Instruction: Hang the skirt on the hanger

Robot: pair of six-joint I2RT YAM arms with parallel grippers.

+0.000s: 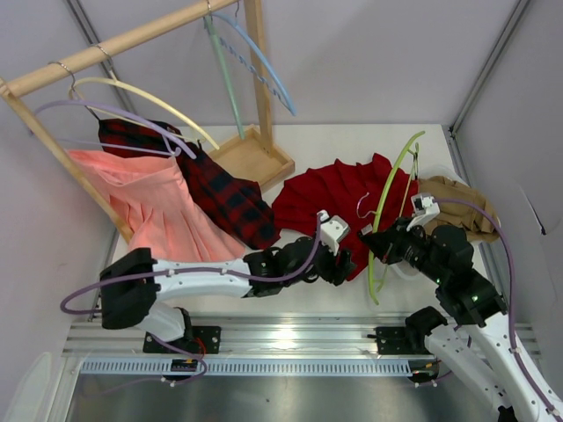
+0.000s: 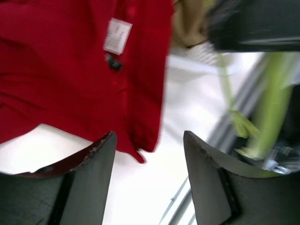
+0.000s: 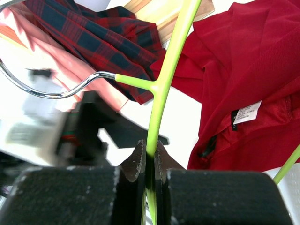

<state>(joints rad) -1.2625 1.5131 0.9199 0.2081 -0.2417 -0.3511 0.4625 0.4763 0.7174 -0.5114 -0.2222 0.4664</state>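
The deep-red skirt (image 1: 339, 198) lies spread on the table at centre; it also shows in the left wrist view (image 2: 70, 75) and the right wrist view (image 3: 243, 79). The lime-green hanger (image 1: 392, 195) stands tilted over the skirt's right edge. My right gripper (image 1: 380, 242) is shut on the hanger's arm (image 3: 164, 79), near its silver hook (image 3: 51, 93). My left gripper (image 1: 341, 264) is open and empty, its fingers (image 2: 93, 168) well above the table at the skirt's near edge. The hanger is blurred at the right of the left wrist view (image 2: 269, 112).
A wooden rack (image 1: 255, 149) at back left carries a red-and-black plaid skirt (image 1: 215, 189), a salmon-pink skirt (image 1: 145, 198), a cream hanger (image 1: 141, 97) and a light-blue hanger (image 1: 259, 61). A tan garment (image 1: 462, 207) lies at right. Grey walls close in on both sides.
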